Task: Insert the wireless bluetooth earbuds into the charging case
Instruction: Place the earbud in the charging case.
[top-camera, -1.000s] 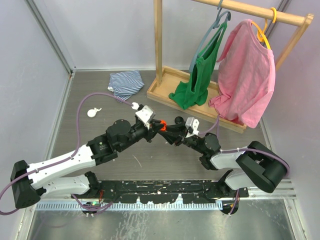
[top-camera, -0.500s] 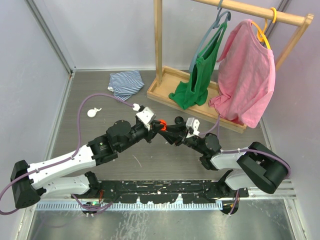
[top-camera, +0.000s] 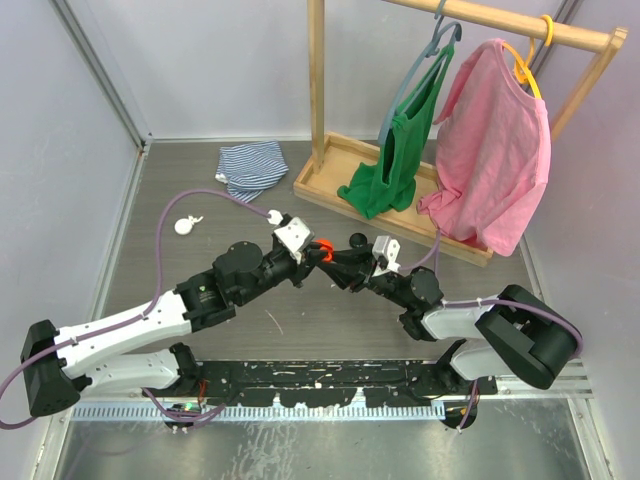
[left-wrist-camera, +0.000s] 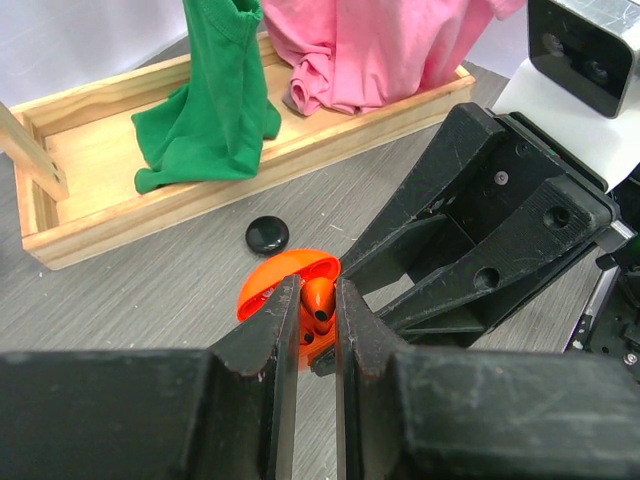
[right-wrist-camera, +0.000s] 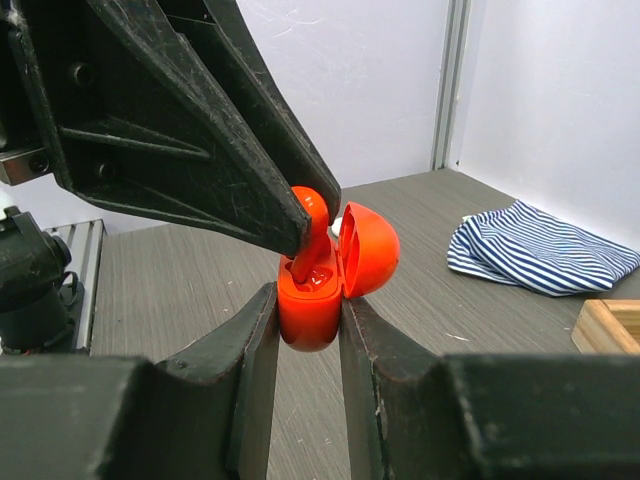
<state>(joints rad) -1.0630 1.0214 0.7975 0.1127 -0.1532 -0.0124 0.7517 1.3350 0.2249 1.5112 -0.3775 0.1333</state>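
Observation:
My right gripper (right-wrist-camera: 308, 318) is shut on the open orange charging case (right-wrist-camera: 310, 305), whose lid (right-wrist-camera: 368, 250) stands up to the right. My left gripper (left-wrist-camera: 318, 305) is shut on an orange earbud (left-wrist-camera: 319, 297) and holds it with its stem down in the case's well (right-wrist-camera: 312, 272). In the top view the two grippers meet at mid table, with the orange case (top-camera: 322, 249) between them. A white earbud (top-camera: 186, 225) lies on the table at the far left. A small black round piece (left-wrist-camera: 267, 235) lies near the wooden tray.
A wooden clothes rack with a tray base (top-camera: 330, 190) stands at the back right, holding a green top (top-camera: 400, 150) and a pink shirt (top-camera: 495, 150). A striped cloth (top-camera: 250, 165) lies at the back left. Grey walls close in the table.
Both grippers have stayed almost in place. The left gripper has not moved toward the case.

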